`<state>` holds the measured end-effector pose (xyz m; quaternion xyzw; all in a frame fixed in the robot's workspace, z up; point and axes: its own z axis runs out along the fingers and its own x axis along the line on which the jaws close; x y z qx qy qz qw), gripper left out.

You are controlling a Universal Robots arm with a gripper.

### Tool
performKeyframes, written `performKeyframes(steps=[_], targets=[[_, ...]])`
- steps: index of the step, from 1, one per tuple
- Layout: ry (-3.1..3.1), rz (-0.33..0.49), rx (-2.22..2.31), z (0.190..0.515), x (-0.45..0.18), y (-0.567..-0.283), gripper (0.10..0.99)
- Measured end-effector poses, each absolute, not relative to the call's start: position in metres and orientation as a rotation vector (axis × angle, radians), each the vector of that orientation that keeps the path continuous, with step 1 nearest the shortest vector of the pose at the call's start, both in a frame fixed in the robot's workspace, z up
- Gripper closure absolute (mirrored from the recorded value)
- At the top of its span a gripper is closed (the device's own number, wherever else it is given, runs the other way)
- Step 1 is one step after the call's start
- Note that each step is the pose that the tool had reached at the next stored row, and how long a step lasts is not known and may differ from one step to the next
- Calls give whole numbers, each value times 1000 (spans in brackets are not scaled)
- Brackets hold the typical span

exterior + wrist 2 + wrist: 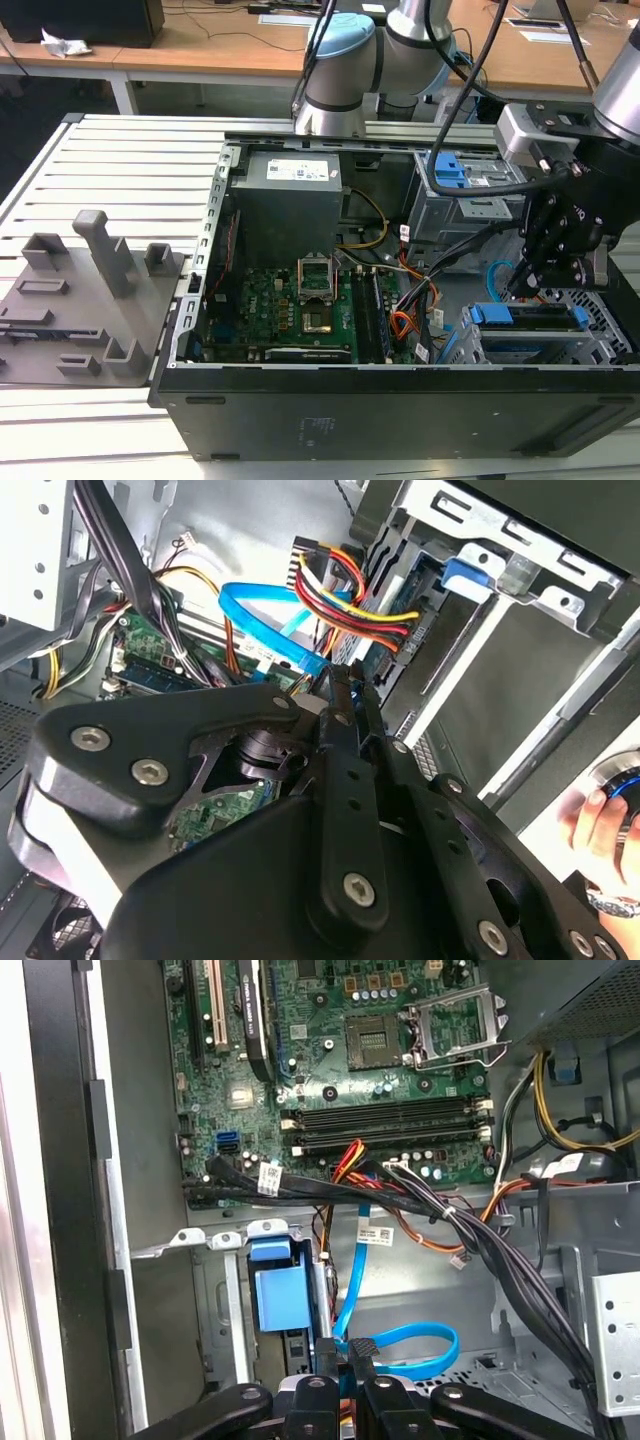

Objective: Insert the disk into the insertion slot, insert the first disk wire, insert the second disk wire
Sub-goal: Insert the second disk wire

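Observation:
The disk, seen by its bright blue frame (525, 316), sits in the insertion slot (603, 338), the low silver cage at the exterior view's right. In the first wrist view the blue frame (279, 1298) shows inside the cage wall (226, 1305). My gripper (518, 288) hangs just above the cage. Its fingertips (326, 1352) are pressed together on the end of a flat blue disk wire (405, 1348) that loops beside them. In the second wrist view the gripper (340, 676) meets that blue wire (262, 605) close to a red, yellow and black wire bundle (352, 592).
The open computer case (400, 400) lies on a slatted table, its motherboard (285, 305) and power supply (285, 195) exposed. A taller grey box with blue latches (462, 178) stands behind the cage. Thick black cables (520, 1270) cross the case. A person's hand (603, 820) shows at the case's edge.

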<state>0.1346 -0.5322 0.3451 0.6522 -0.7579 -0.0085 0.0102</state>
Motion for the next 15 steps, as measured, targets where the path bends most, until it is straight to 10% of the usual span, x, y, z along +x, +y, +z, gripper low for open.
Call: performKeyframes(steps=[15], targets=[[-2363,-25,2038,344,140,-542,925]])
